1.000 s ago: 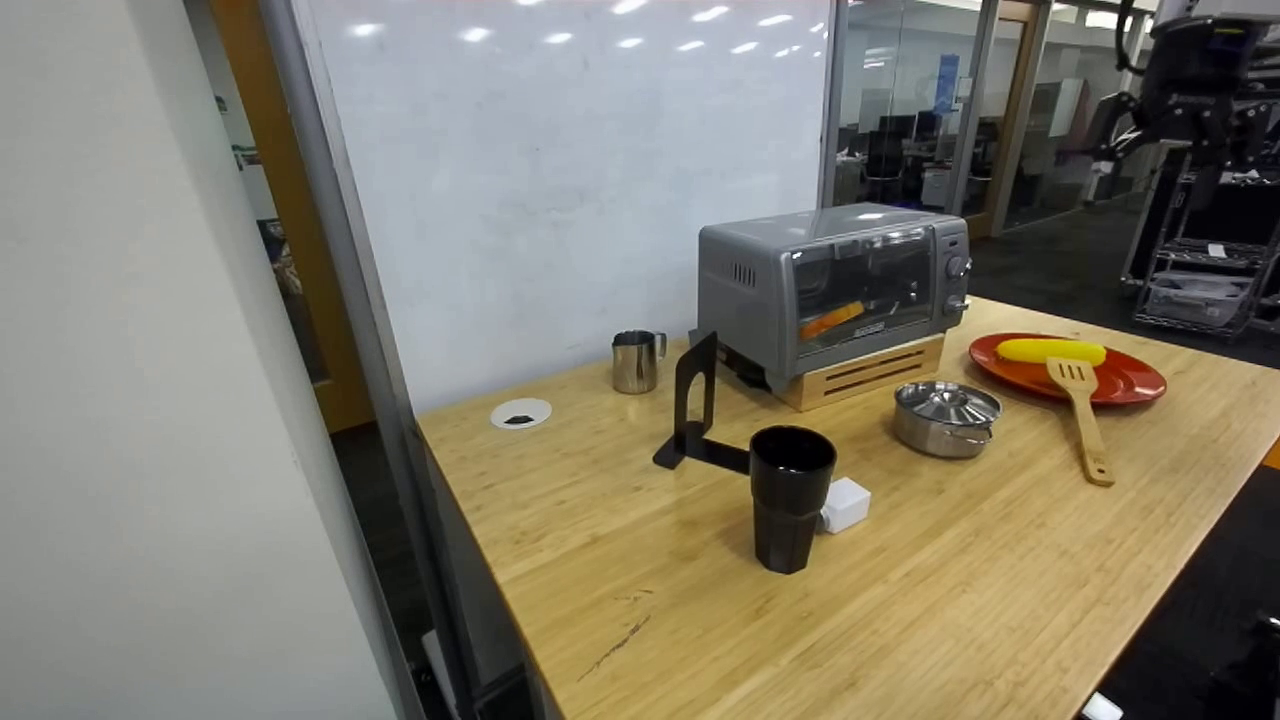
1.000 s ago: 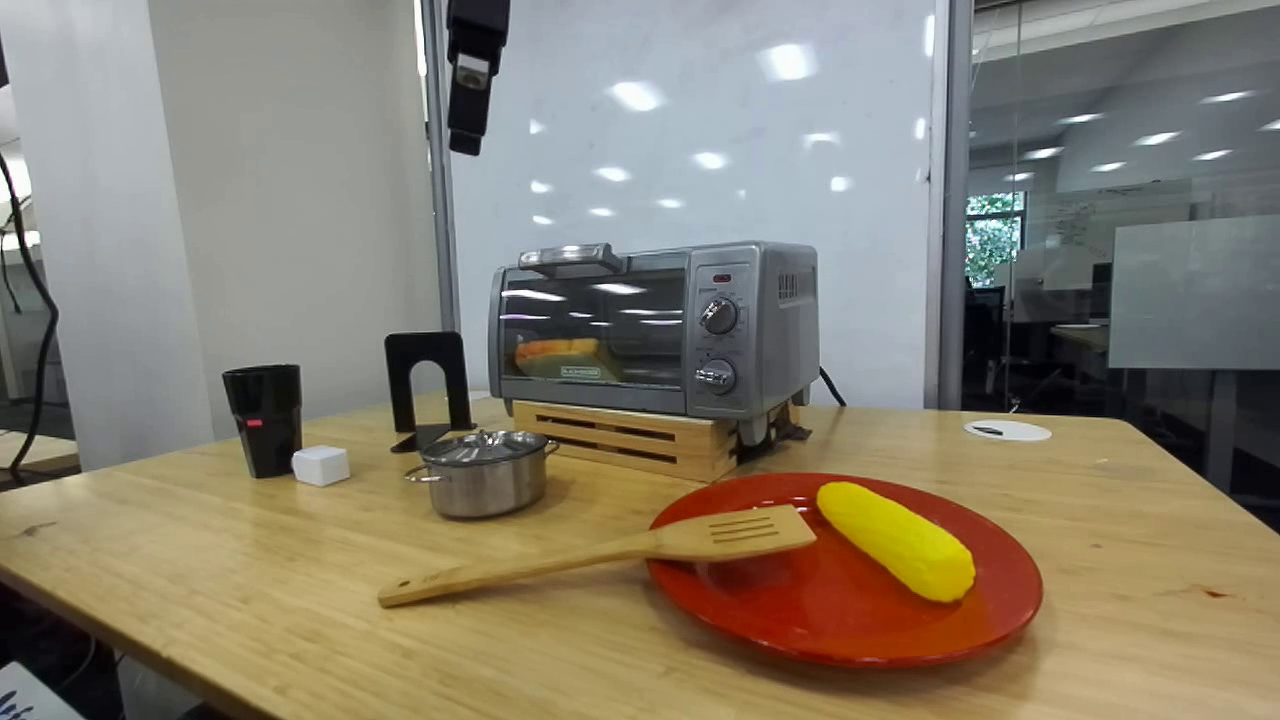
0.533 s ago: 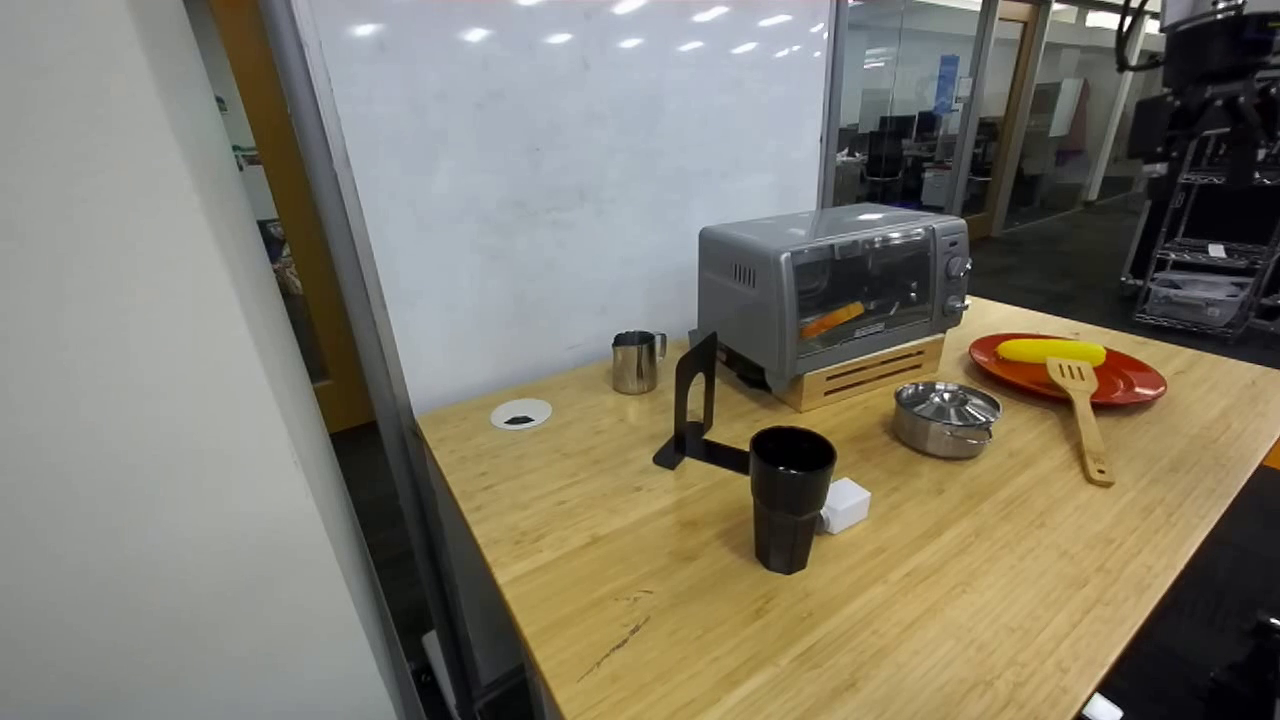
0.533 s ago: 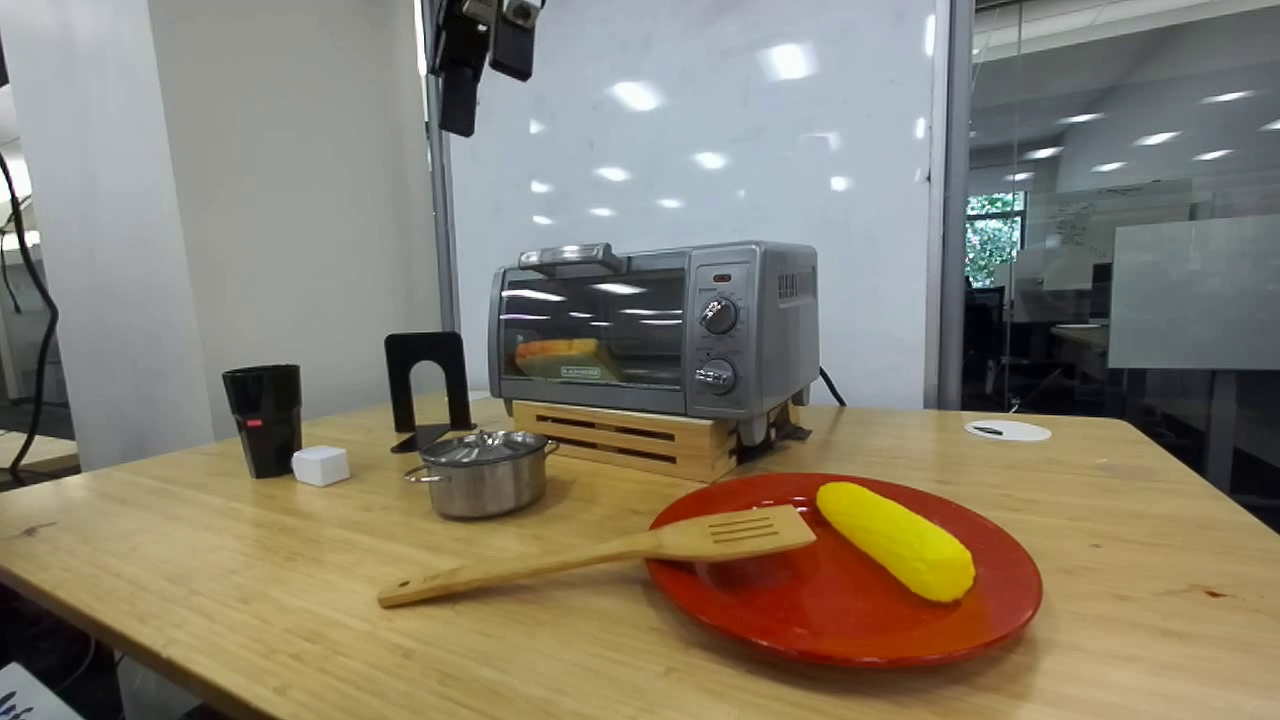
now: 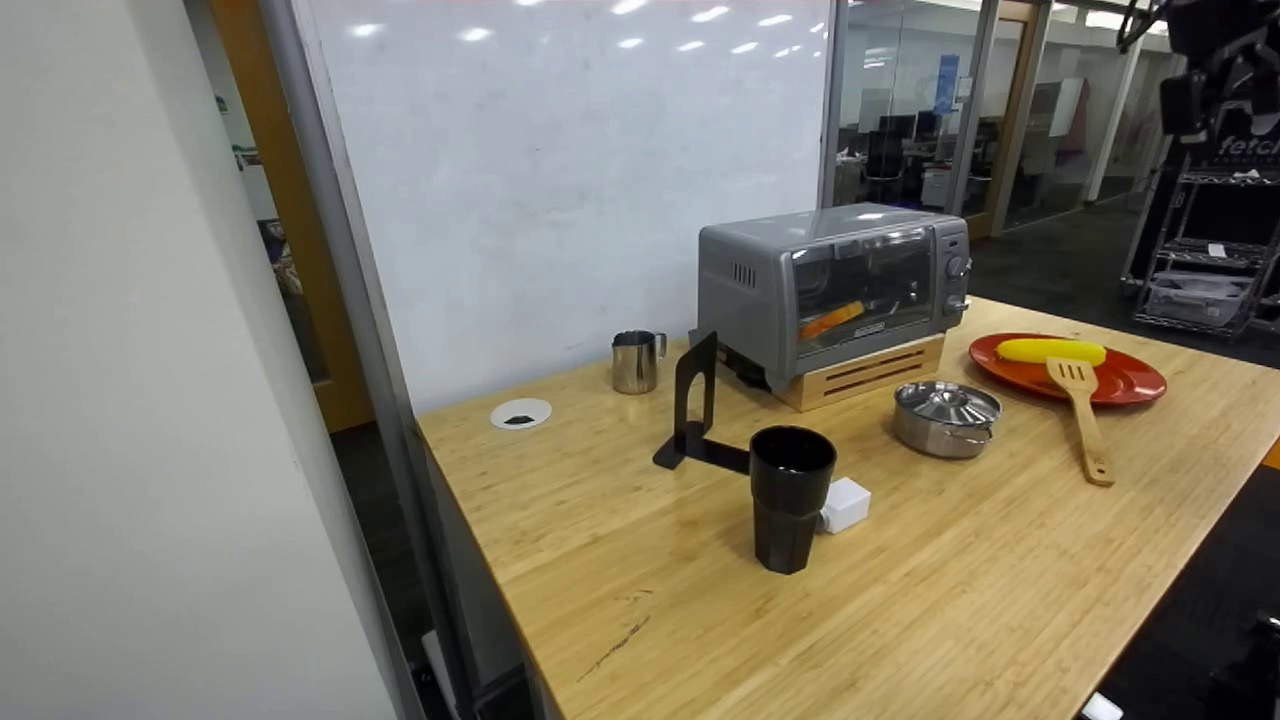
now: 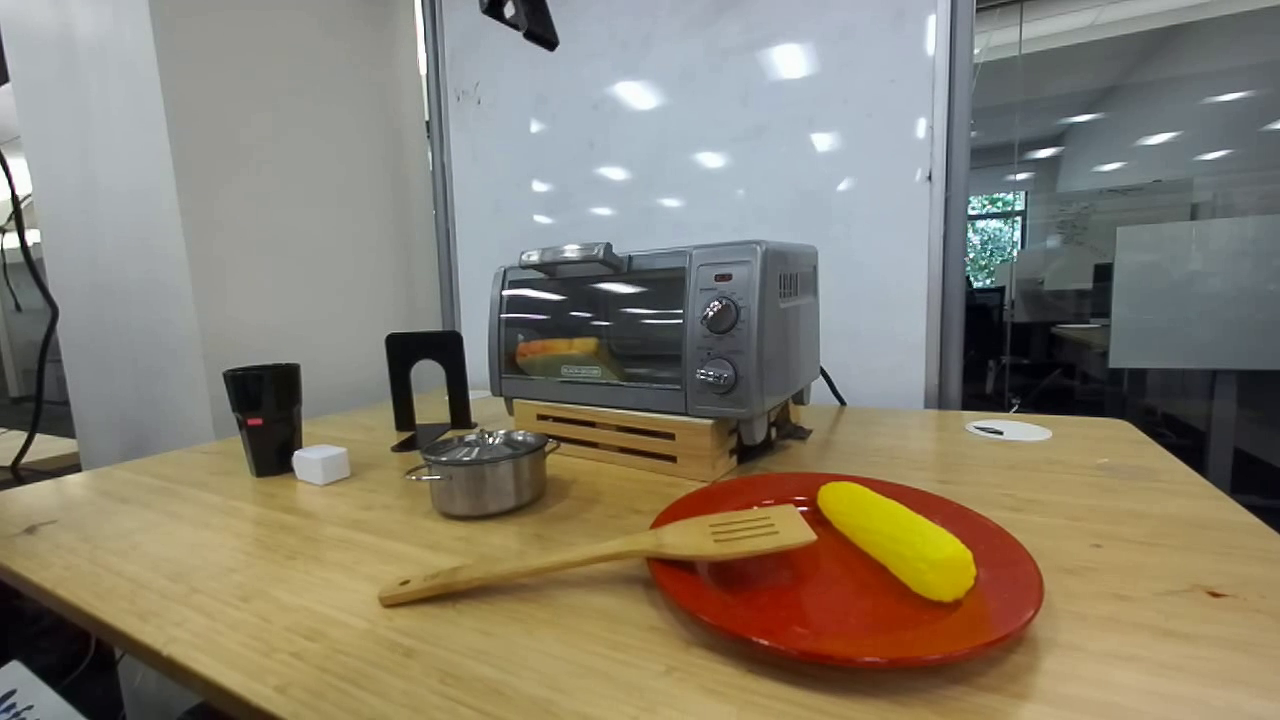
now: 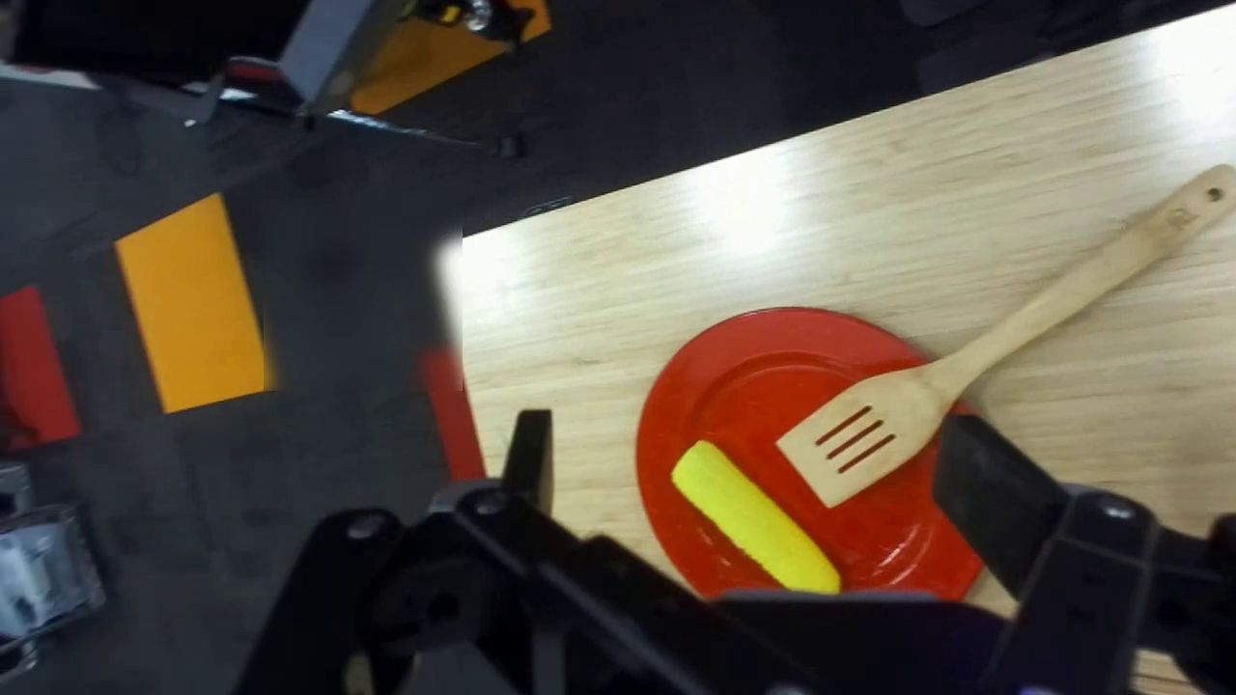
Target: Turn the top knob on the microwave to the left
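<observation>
The silver-grey microwave (image 6: pixel 785 340) stands on a slatted wooden stand, door shut, with an orange item behind its glass. It also shows in an exterior view (image 5: pixel 740 290). Its top knob (image 6: pixel 719 315) is on the control panel, above the lower knob (image 6: pixel 715 376); the top knob also shows small in an exterior view (image 5: pixel 957 267). My gripper (image 7: pixel 753 463) is open and empty in the wrist view, high above the red plate. It shows at the upper right of an exterior view (image 5: pixel 1225 115), well away from the microwave. Only a bit of it shows at the top edge of the other exterior view.
A red plate (image 6: pixel 850 635) holds a yellow item (image 6: pixel 895 540) and the head of a wooden spatula (image 6: pixel 600 553). A lidded steel pot (image 6: pixel 487 480), white block (image 6: pixel 321 465), black cup (image 6: pixel 268 420) and black bookend (image 6: pixel 428 345) stand left. A steel pitcher (image 5: pixel 634 365) is near the whiteboard.
My gripper has risen and turned, and moved right in an exterior view, so that only a bit of it remains at the top in an exterior view. The microwave and knobs look unchanged.
</observation>
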`<state>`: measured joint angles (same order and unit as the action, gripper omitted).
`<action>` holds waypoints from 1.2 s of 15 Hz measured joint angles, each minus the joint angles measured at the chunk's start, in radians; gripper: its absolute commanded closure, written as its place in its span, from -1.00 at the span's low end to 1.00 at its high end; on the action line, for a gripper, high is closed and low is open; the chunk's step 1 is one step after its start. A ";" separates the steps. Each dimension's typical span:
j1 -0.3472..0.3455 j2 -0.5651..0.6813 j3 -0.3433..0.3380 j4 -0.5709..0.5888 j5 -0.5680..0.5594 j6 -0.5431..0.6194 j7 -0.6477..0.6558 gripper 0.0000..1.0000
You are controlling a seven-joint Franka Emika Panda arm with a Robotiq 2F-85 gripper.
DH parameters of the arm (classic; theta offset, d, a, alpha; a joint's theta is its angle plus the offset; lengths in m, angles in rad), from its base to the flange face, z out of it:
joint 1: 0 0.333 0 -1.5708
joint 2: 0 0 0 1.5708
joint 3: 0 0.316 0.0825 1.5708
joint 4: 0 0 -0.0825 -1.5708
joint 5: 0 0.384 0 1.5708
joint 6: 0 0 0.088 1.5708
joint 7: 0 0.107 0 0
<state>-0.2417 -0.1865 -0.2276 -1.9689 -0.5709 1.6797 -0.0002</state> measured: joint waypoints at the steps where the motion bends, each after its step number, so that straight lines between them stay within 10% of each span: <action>1: 0.002 0.000 0.004 -0.001 -0.052 0.013 0.000 -1.00; 18: 0.000 0.000 -0.028 -0.026 0.243 -0.037 0.107 -1.00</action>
<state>-0.2416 -0.1860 -0.2556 -1.9953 -0.3279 1.6432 0.1067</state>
